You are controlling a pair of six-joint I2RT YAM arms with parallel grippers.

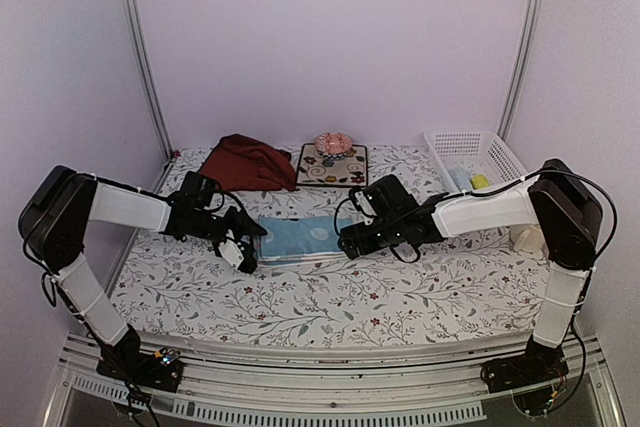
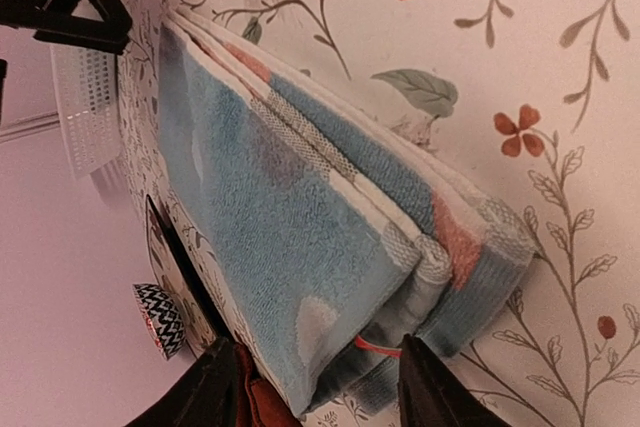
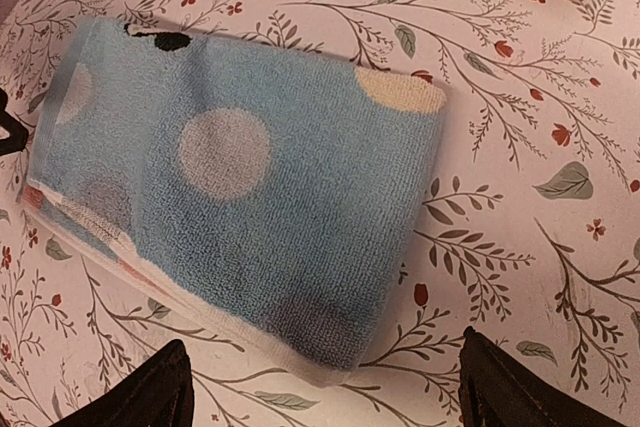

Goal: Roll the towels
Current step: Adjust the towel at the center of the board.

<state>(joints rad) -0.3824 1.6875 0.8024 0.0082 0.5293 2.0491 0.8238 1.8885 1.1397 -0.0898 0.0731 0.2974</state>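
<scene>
Left fingers (image 2: 430,397): astride the near end of the blue towel (image 3: 280,197), one on each side of the stacked fold layers. They're part way apart. Can't tell if they pinch the cloth or just bracket it.

Dark red towel (image 1: 245,162): well beyond my left fingers, toward the far edge, in a loose heap. Not flattened, not folded, not rolled.

Blue towel: flat on the tabletop (image 1: 400,297) between my two sets of fingers, folded into a long multi-layer strip. No turn of a roll shows at either end. I read that as fold done, roll not begun.

Right fingers (image 3: 150,397): wide apart and empty, hovering just short of the towel end nearest them, with that end centred between them. No contact that I can see.

Floral mat (image 1: 332,165): beyond my right fingers, something pink on it. Not part of the job.

Basket (image 1: 470,133): well off to the right of my right fingers. The small yellow towel (image 1: 481,181) and small pale blue towel (image 1: 460,179) are inside, too small to say whether they're rolled.

My read is that we're early. No towel on the tabletop is rolled. Blue is next: grip one end, then turn it toward the other. Red needs everything: spread, fold, roll.
</scene>
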